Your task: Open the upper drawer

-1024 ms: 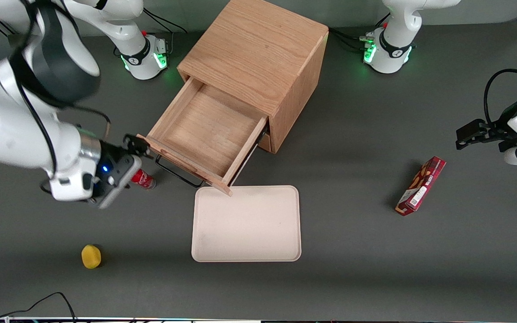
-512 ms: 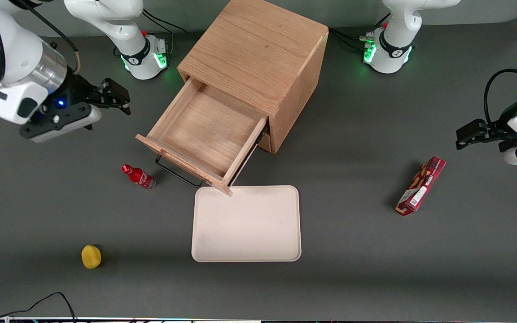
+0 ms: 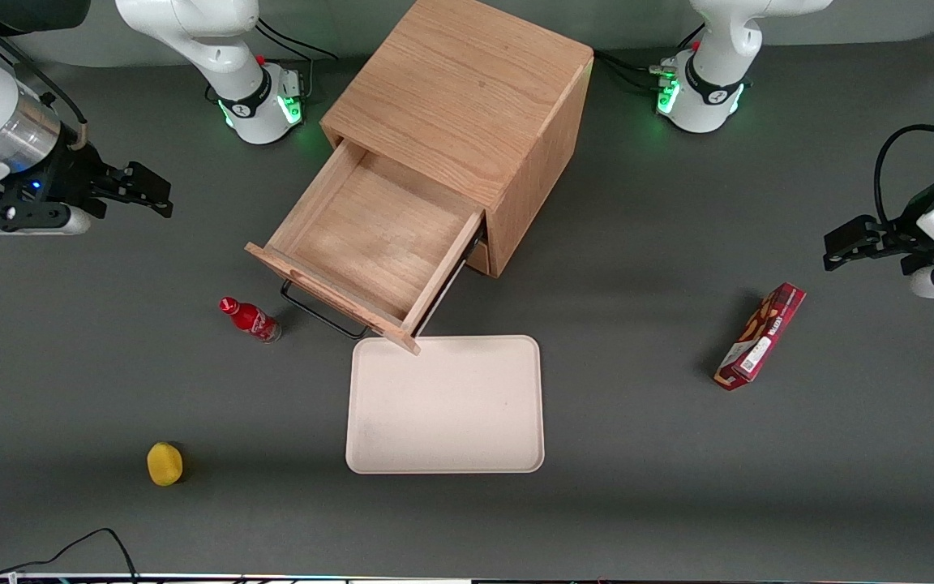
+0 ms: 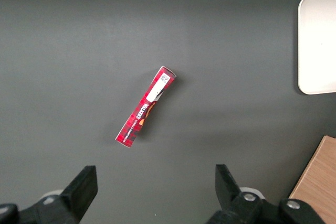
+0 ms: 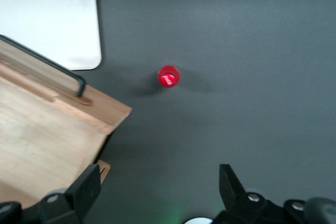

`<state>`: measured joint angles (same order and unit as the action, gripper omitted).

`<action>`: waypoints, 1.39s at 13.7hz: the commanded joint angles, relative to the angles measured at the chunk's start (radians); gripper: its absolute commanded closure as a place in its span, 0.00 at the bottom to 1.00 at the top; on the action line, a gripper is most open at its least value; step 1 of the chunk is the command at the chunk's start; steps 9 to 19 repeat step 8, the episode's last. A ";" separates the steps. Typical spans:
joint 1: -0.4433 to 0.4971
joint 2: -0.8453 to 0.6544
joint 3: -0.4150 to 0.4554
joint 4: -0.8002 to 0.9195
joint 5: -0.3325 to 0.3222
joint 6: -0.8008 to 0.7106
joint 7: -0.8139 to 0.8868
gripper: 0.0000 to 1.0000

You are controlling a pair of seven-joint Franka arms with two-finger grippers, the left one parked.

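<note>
Gripper (image 3: pixel 147 188): fingers (image 5: pixel 233 186) spread wide, holding nothing, raised above the table (image 3: pixel 678 487) toward the working arm's end, well apart from the cabinet.
Upper drawer (image 3: pixel 370 235): pulled far out of the oak cabinet (image 3: pixel 467 97), interior bare wood, front panel nearest the front camera, near corner at the tray's rim.
Black bar handle (image 3: pixel 323 315): on the drawer front.
Red bottle (image 3: pixel 249 319): upright, near the handle's end, not touching.
Cream tray (image 3: pixel 445 405): flat, nearer the front camera than the drawer.
Yellow fruit (image 3: pixel 164 463): well apart, nearer the camera than the bottle.
Red box (image 3: pixel 760 336): toward the parked arm's end.
</note>
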<state>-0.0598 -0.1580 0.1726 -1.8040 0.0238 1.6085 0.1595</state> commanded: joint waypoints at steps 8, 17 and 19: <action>0.006 -0.072 -0.070 -0.114 -0.002 0.075 -0.086 0.00; 0.006 -0.072 -0.070 -0.114 -0.002 0.075 -0.086 0.00; 0.006 -0.072 -0.070 -0.114 -0.002 0.075 -0.086 0.00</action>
